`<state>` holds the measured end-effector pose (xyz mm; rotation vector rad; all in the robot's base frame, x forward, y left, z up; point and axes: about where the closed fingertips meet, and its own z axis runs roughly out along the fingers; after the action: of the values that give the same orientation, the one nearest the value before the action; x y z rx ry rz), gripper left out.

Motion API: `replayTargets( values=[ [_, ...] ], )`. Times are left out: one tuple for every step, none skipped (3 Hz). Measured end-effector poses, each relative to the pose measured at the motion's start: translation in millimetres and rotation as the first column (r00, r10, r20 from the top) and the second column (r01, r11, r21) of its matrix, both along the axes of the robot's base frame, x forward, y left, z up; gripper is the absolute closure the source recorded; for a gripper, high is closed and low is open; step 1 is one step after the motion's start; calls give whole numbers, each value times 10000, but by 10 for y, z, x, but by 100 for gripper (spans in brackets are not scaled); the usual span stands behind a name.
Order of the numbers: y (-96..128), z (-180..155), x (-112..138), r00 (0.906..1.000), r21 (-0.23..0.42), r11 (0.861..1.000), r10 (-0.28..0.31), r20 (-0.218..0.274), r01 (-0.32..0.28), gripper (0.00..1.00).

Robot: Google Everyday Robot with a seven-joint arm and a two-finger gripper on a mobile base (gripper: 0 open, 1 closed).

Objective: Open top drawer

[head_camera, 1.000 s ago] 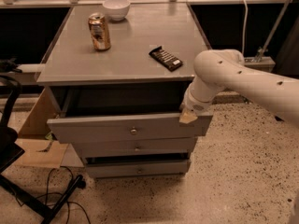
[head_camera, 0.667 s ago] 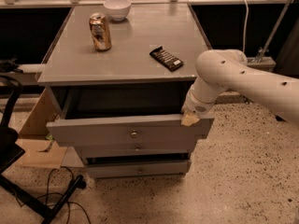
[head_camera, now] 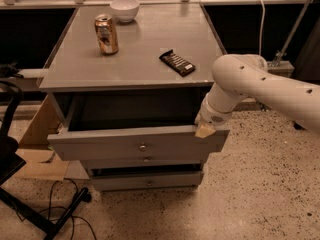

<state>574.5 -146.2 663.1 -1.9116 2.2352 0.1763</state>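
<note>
The top drawer [head_camera: 115, 145] of the grey cabinet is pulled out, its dark inside showing behind the tall front panel. A small round metal knob [head_camera: 143, 147] sits at the panel's centre. My gripper [head_camera: 205, 129] is at the right end of the drawer's front panel, resting on its top edge. My white arm reaches in from the right. Two narrower drawers sit below, the lowest one [head_camera: 145, 182] slightly out.
On the cabinet top [head_camera: 150, 49] stand a gold can [head_camera: 106, 34], a white bowl [head_camera: 124, 9] and a dark snack bar [head_camera: 177, 62]. A black chair base [head_camera: 35, 209] and cables lie at the lower left. Cardboard [head_camera: 37, 134] leans at the left.
The top drawer has come a little further out. My gripper has moved with its right end, slightly toward the camera.
</note>
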Motion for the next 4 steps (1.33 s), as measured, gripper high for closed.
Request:
replayTargets(
  values=[
    [-43,-2,-103,9998,-37,10000,57,-205,-58,100],
    [-32,0,-105,9998,-38,10000,59,-211,-60,100],
    [-65,-20,-185,9991,-61,9999,132,-391,-135,100],
    [-61,-6,-188,9991,-62,9999,136,-398,-138,100]
  ],
)
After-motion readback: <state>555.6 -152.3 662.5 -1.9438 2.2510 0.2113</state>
